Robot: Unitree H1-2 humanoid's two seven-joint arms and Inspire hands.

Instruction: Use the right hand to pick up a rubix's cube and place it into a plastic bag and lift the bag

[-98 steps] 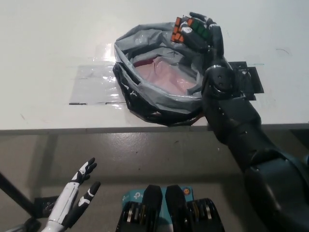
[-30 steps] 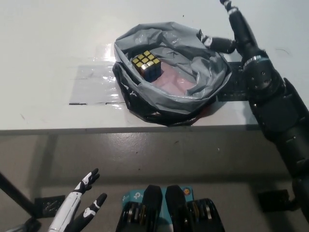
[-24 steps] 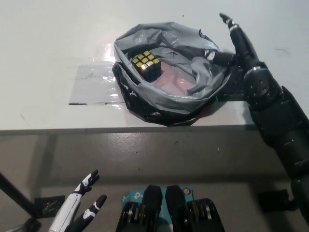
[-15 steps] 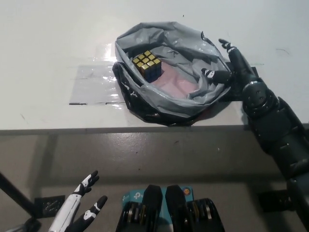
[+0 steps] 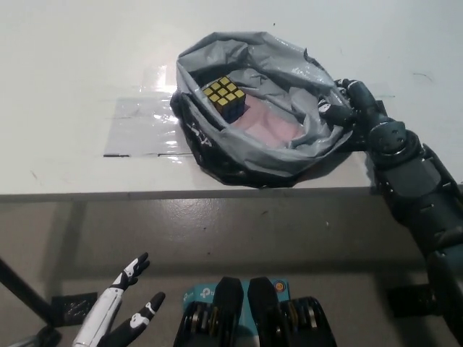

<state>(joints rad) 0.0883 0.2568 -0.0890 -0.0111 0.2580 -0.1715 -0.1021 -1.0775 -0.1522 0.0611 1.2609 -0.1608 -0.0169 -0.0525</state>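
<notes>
The Rubik's cube (image 5: 223, 96) lies inside the grey plastic bag (image 5: 278, 148), near its left wall, yellow face up. The bag sits open on the white table (image 5: 72, 72) near the front edge. My black right hand (image 5: 346, 103) is at the bag's right rim, with its fingers closed on the gathered plastic there. My white left hand (image 5: 123, 307) hangs low at the lower left, below the table, fingers apart and holding nothing.
A clear plastic sheet (image 5: 141, 126) is taped flat on the table left of the bag. The table's front edge (image 5: 145, 194) runs across the middle of the view, with grey floor below it.
The cube went from my right hand into the bag. My right hand then came down from the far right rim and closed on the bag's right edge.
</notes>
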